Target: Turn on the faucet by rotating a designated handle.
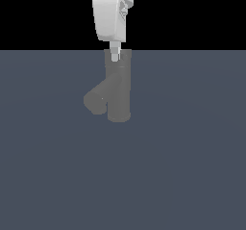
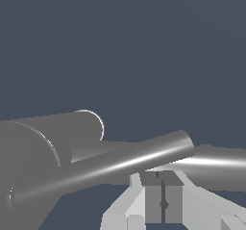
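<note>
Your exterior view shows the whole faucet (image 1: 118,87): a matte grey upright cylinder with a thick diagonal spout, Y-shaped, standing near the table's (image 1: 192,166) far edge, about midway along it. The white gripper (image 1: 115,57) hangs over its top rim and hides the handle there. Your wrist view alone shows the handle (image 2: 103,169), a slim, glossy grey rod lying just past the fingertips (image 2: 153,195). The jaws look nearly closed, holding nothing. The arm is cut off above.
</note>
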Robot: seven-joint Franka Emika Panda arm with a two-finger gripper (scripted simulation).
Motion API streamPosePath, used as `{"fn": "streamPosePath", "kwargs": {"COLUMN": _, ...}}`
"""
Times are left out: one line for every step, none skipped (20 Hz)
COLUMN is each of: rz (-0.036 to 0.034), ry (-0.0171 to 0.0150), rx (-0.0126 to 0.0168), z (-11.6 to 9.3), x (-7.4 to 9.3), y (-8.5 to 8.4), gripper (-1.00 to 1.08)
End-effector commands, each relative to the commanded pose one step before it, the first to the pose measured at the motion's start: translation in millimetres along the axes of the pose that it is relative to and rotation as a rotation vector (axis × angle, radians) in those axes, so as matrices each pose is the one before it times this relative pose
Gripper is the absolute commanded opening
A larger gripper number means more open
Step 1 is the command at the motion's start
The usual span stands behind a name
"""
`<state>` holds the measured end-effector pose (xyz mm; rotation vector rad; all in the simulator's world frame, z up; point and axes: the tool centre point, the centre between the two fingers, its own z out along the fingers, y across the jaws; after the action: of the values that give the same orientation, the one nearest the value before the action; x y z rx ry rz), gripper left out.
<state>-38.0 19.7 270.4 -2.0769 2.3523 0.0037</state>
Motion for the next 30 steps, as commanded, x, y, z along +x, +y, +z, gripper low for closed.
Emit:
{"fn": "streamPosePath", "kwargs": {"rz": 0.05585, "ry": 0.00425, "rx": -0.00047, "z": -0.63, "x": 40.17, "y": -3.04, "gripper": -1.0}}
{"fn": "streamPosePath", "kwargs": {"rz": -0.05365, "ry": -0.00324, "rx": 0.00041, "z": 0.4, "x": -34.99, "y": 4.95, "gripper": -1.0}}
{"fn": "streamPosePath", "kwargs": {"rz": 0.00189, "ry": 0.00014, "rx": 0.0, "z": -0.02, "x": 3.63, "y": -2.88, "gripper": -1.0}}
{"fn": "streamPosePath", "kwargs": {"rz": 0.00195, "ry": 0.00014, "rx": 0.0, "z": -0.02, "x": 3.64, "y": -2.86, "gripper": -1.0}}
{"fn": "streamPosePath", "kwargs": {"rz": 0.00189, "ry": 0.00013, "rx": 0.0, "z": -0.02, "x": 3.58, "y": -2.83, "gripper": -1.0}}
{"fn": "streamPosePath", "kwargs": {"rz": 0.00182, "ry": 0.00013, "rx": 0.0, "z": -0.02, "x": 3.53, "y": -2.81, "gripper": -1.0}}
{"fn": "streamPosePath", "kwargs": {"rz": 0.00189, "ry": 0.00013, "rx": 0.0, "z": -0.02, "x": 3.54, "y": -2.79, "gripper": -1.0}}
{"fn": "streamPosePath", "kwargs": {"rz": 0.00182, "ry": 0.00013, "rx": 0.0, "z": -0.02, "x": 3.49, "y": -2.76, "gripper": -1.0}}
{"fn": "streamPosePath", "kwargs": {"rz": 0.00182, "ry": 0.00012, "rx": 0.0, "z": -0.02, "x": 3.46, "y": -2.74, "gripper": -1.0}}
{"fn": "streamPosePath", "kwargs": {"rz": 0.00182, "ry": 0.00012, "rx": -0.00001, "z": -0.02, "x": 3.44, "y": -2.72, "gripper": -1.0}}
{"fn": "streamPosePath", "kwargs": {"rz": 0.00182, "ry": 0.00012, "rx": -0.00001, "z": -0.02, "x": 3.42, "y": -2.71, "gripper": -1.0}}
{"fn": "streamPosePath", "kwargs": {"rz": 0.00182, "ry": 0.00012, "rx": -0.00001, "z": -0.02, "x": 3.4, "y": -2.69, "gripper": -1.0}}
{"fn": "streamPosePath", "kwargs": {"rz": 0.00169, "ry": 0.00011, "rx": -0.00001, "z": -0.02, "x": 3.31, "y": -2.66, "gripper": -1.0}}
{"fn": "streamPosePath", "kwargs": {"rz": 0.00176, "ry": 0.00011, "rx": -0.00001, "z": -0.02, "x": 3.33, "y": -2.65, "gripper": -1.0}}
{"fn": "streamPosePath", "kwargs": {"rz": 0.00176, "ry": 0.00011, "rx": -0.00001, "z": -0.02, "x": 3.31, "y": -2.63, "gripper": -1.0}}
{"fn": "streamPosePath", "kwargs": {"rz": 0.00176, "ry": 0.00011, "rx": -0.00001, "z": -0.02, "x": 3.29, "y": -2.61, "gripper": -1.0}}
{"fn": "streamPosePath", "kwargs": {"rz": 0.00169, "ry": 0.0001, "rx": -0.00001, "z": -0.02, "x": 3.24, "y": -2.59, "gripper": -1.0}}
{"fn": "streamPosePath", "kwargs": {"rz": 0.00176, "ry": 0.00011, "rx": -0.00001, "z": -0.01, "x": 3.26, "y": -2.58, "gripper": -1.0}}
{"fn": "streamPosePath", "kwargs": {"rz": 0.00169, "ry": 0.0001, "rx": -0.00001, "z": -0.01, "x": 3.21, "y": -2.56, "gripper": -1.0}}
{"fn": "streamPosePath", "kwargs": {"rz": 0.00169, "ry": 0.0001, "rx": -0.00001, "z": -0.01, "x": 3.19, "y": -2.54, "gripper": -1.0}}
{"fn": "streamPosePath", "kwargs": {"rz": 0.00169, "ry": 0.0001, "rx": -0.00002, "z": -0.01, "x": 3.17, "y": -2.52, "gripper": -1.0}}
{"fn": "streamPosePath", "kwargs": {"rz": 0.00169, "ry": 0.0001, "rx": -0.00002, "z": -0.01, "x": 3.16, "y": -2.51, "gripper": -1.0}}
{"fn": "streamPosePath", "kwargs": {"rz": 0.00162, "ry": 0.00009, "rx": -0.00002, "z": -0.02, "x": 3.1, "y": -2.49, "gripper": -1.0}}
{"fn": "streamPosePath", "kwargs": {"rz": 0.00169, "ry": 0.00009, "rx": -0.00002, "z": -0.01, "x": 3.12, "y": -2.48, "gripper": -1.0}}
{"fn": "streamPosePath", "kwargs": {"rz": 0.00162, "ry": 0.00009, "rx": -0.00002, "z": -0.02, "x": 3.07, "y": -2.46, "gripper": -1.0}}
{"fn": "streamPosePath", "kwargs": {"rz": 0.00162, "ry": 0.00009, "rx": -0.00002, "z": -0.02, "x": 3.05, "y": -2.45, "gripper": -1.0}}
{"fn": "streamPosePath", "kwargs": {"rz": 0.00162, "ry": 0.00009, "rx": -0.00002, "z": -0.02, "x": 3.04, "y": -2.43, "gripper": -1.0}}
{"fn": "streamPosePath", "kwargs": {"rz": 0.00169, "ry": 0.00009, "rx": -0.00003, "z": -0.01, "x": 3.06, "y": -2.42, "gripper": -1.0}}
{"fn": "streamPosePath", "kwargs": {"rz": 0.00162, "ry": 0.00008, "rx": -0.00003, "z": -0.02, "x": 3.0, "y": -2.41, "gripper": -1.0}}
{"fn": "streamPosePath", "kwargs": {"rz": 0.00154, "ry": 0.00008, "rx": -0.00003, "z": -0.02, "x": 2.94, "y": -2.39, "gripper": -1.0}}
